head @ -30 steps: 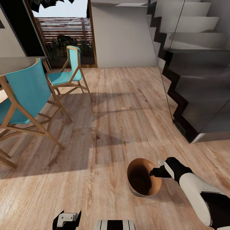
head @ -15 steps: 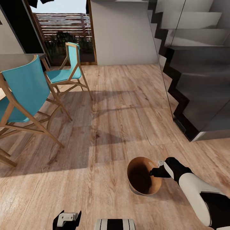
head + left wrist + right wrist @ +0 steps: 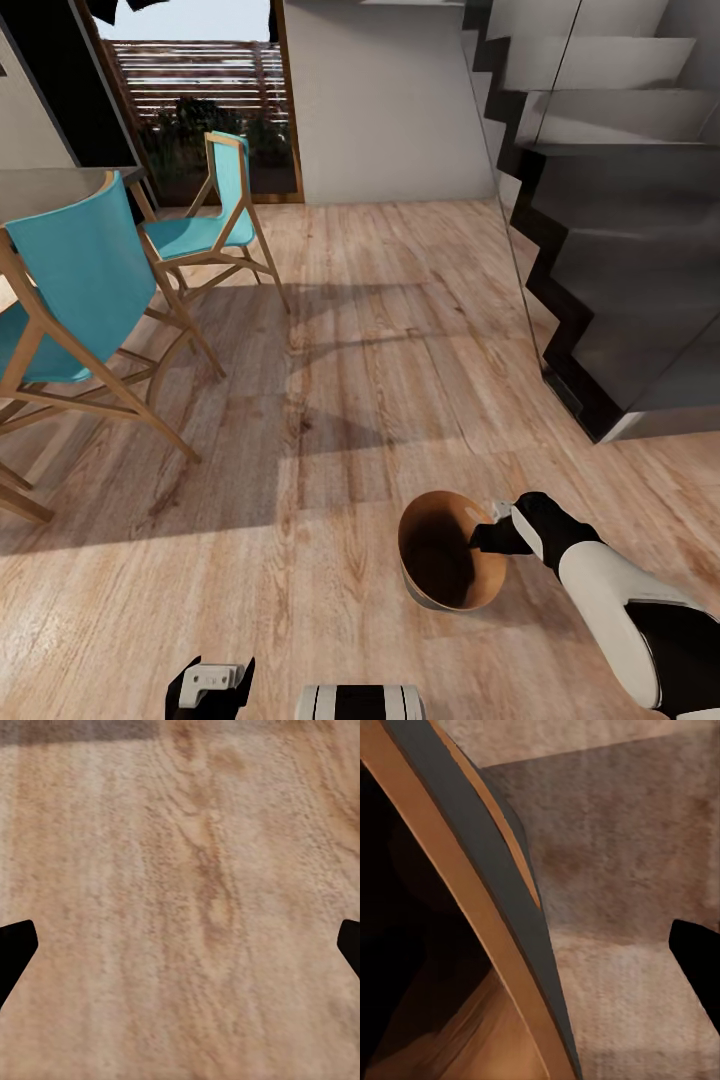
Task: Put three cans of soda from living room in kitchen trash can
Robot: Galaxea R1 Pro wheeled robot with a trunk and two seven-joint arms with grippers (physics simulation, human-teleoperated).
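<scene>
The tash can (image 3: 432, 598), grey outside and copper-brown inside, tilts just above the wood floor near my base in the head view. My right gripper (image 3: 492, 536) is shut on its near rim. In the right wrist view the rim (image 3: 484, 889) runs between the jaws, with one dark finger (image 3: 699, 971) outside the wall. My left gripper (image 3: 210, 686) hangs low at the picture's lower edge. It is open, with only floor between the fingertips (image 3: 15, 945). The three cans of soda are out of view.
Two turquoise wooden chairs (image 3: 70, 290) (image 3: 215, 215) stand at the left beside a dark table (image 3: 50, 190). A dark staircase (image 3: 620, 250) fills the right. A glass door (image 3: 200, 110) is at the back, and open wood floor (image 3: 380, 330) runs between.
The camera has shifted slightly, so the room sits a little higher in the picture. The bin stays held in my right gripper, and the left arm is as before.
</scene>
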